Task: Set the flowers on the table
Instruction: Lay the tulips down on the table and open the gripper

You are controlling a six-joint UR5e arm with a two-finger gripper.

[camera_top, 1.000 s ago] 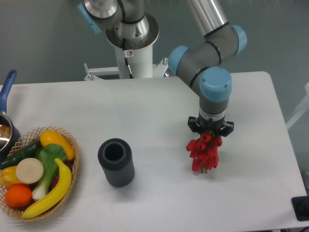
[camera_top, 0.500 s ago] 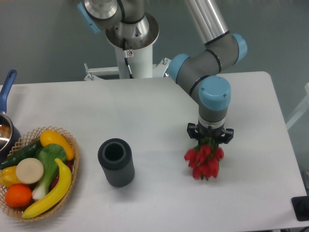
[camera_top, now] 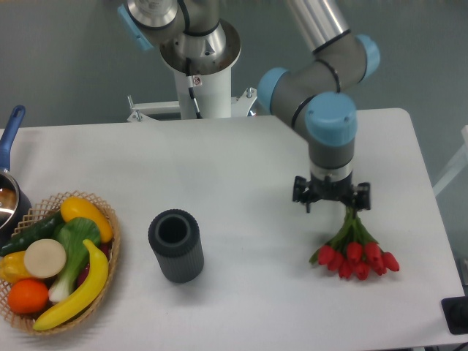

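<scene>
While one bunch of flowers (camera_top: 356,254) lies flat on the table (camera_top: 241,161), the scene also holds one dark ribbed vase (camera_top: 175,246), upright and well apart to the left, and one wicker basket (camera_top: 111,241) of fruit and vegetables at the left edge. About eight red buds show — fanned toward the camera, short green stems converging just under the gripper (camera_top: 331,199). Half a second earlier the bunch hung bunched and upright from the fingers; it now rests spread on the surface. Gripper fingers stand parted — released, just above the stem ends.
</scene>
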